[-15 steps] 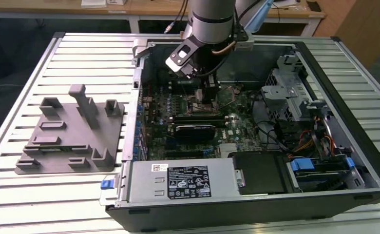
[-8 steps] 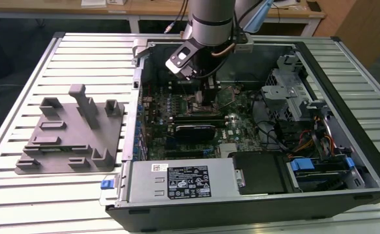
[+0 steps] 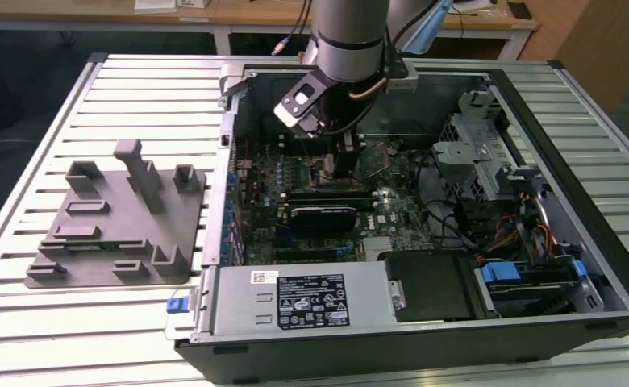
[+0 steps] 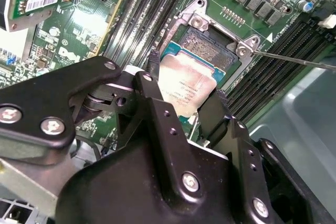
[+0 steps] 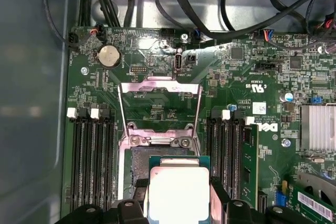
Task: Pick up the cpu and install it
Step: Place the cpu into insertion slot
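Observation:
The cpu (image 4: 185, 93) is a flat square chip with a shiny silver top and a thin green rim, also seen in the first wrist view (image 5: 178, 195). My gripper (image 4: 186, 80) is shut on it, with a black finger (image 4: 152, 69) against each of two opposite edges. The chip hangs tilted just over the open motherboard socket (image 4: 207, 45), covering part of it. The socket's metal load frame (image 5: 160, 103) is flipped up and open. In the exterior view my gripper (image 3: 342, 161) reaches down inside the open computer case (image 3: 572, 113), over the motherboard.
Memory slots (image 5: 92, 156) flank the socket on both sides. An expansion card (image 3: 320, 211) and the power supply (image 3: 293, 298) lie toward the front of the case, and a drive cage with cables (image 3: 487, 153) toward the exterior view's right. A grey fixture block (image 3: 121, 222) sits on the slatted table.

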`<state>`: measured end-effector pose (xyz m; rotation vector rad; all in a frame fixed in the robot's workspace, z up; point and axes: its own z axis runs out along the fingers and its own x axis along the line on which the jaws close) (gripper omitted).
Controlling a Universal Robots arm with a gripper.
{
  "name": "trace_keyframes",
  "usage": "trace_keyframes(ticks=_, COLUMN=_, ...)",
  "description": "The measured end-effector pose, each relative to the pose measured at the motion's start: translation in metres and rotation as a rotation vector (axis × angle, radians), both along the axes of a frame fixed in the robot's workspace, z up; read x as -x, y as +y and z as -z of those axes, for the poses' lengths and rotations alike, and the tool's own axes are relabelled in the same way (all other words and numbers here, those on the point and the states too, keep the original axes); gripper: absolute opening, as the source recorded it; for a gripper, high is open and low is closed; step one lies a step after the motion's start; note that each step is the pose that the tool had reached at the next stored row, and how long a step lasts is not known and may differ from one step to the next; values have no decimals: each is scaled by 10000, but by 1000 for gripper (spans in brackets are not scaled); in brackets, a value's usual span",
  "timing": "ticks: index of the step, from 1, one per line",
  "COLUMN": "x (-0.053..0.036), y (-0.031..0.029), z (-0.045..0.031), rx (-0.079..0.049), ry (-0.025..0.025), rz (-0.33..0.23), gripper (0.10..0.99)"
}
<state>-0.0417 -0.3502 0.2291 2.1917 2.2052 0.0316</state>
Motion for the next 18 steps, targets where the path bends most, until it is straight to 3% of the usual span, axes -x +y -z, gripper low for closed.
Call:
trace_keyframes(ticks=7, x=2, y=12, z=58, rx=18, ry=2, rz=69, gripper=541)
trace_keyframes(ticks=18, x=29, y=80, z=119, rx=41, ry=17, rz=172, gripper=541)
